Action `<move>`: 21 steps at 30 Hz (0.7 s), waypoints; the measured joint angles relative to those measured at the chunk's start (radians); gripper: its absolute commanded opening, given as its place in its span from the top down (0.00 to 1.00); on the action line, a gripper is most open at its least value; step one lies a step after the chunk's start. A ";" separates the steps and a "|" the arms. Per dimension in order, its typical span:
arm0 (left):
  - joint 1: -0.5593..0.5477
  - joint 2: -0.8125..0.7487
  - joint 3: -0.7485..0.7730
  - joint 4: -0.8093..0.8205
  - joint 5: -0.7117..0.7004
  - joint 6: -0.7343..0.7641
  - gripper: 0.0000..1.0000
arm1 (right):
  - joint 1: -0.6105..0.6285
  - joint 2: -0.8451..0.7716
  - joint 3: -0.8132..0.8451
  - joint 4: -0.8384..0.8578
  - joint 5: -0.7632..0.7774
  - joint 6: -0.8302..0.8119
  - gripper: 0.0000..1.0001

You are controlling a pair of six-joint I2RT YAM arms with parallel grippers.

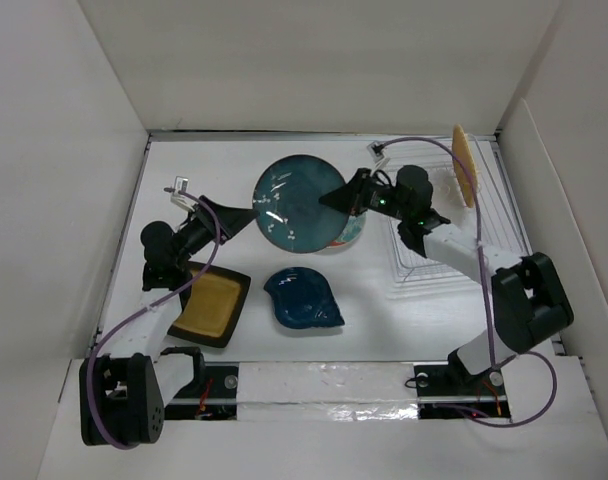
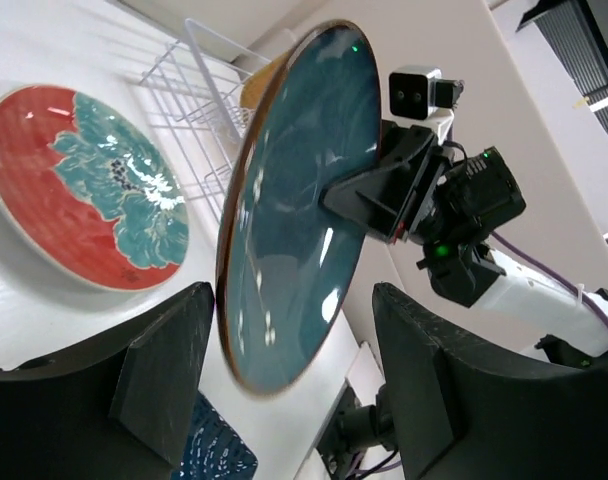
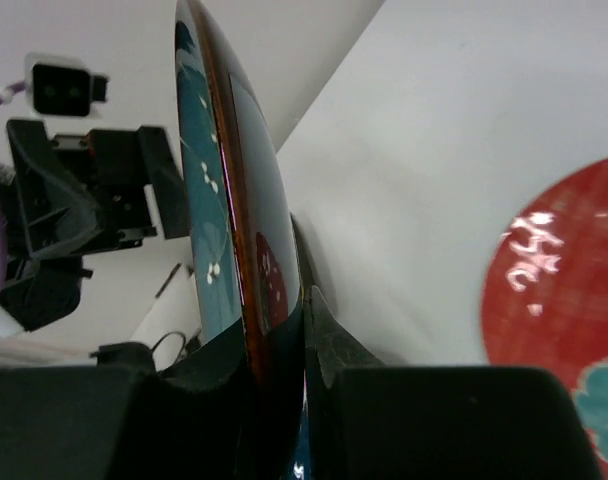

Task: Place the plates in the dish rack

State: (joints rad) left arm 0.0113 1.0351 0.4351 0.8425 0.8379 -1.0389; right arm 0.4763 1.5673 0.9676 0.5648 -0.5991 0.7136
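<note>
**Teal plate in the air between my two arms, rack off to my right**

I am holding the teal plate (image 1: 299, 200) lifted off the table (image 1: 384, 330), face tilted up, above part of the red flowered plate (image 1: 352, 234). My right gripper (image 3: 279, 340) is pinching its right rim, one finger on each face, closed down to the thickness of the rim. My left gripper (image 2: 299, 340) is reaching to the opposite rim with its fingers spread wide. In the left wrist view the rim is sitting between them with a gap on either side, so I judge that the right arm alone is carrying the weight.

What matters for the next move is that the dish rack (image 1: 454, 245) is lying to my right, just beyond my right wrist, and well apart from my left arm. The right arm is the nearer one and is already gripping, so the carry is falling to it.

The orange plate (image 1: 465, 165) is standing on edge at the far side of the rack, its thin edge running far to near. My plate is facing largely upward, so I am expecting to swing it rightward and turn it onto its edge, parallel to the orange one, before lowering it between the prongs.

The yellow plate (image 1: 209, 305) and the blue leaf plate (image 1: 302, 298) are waiting flat on the table near my bases.
</note>
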 measured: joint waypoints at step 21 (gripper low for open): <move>-0.172 -0.016 0.024 0.040 0.069 -0.051 0.43 | -0.394 -0.241 0.272 -0.608 0.575 -0.552 1.00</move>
State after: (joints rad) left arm -0.1604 1.0191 0.4591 0.8825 0.9066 -1.0901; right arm 0.0822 1.3266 1.2392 -0.0433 -0.0238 0.1612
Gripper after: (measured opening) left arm 0.573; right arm 0.177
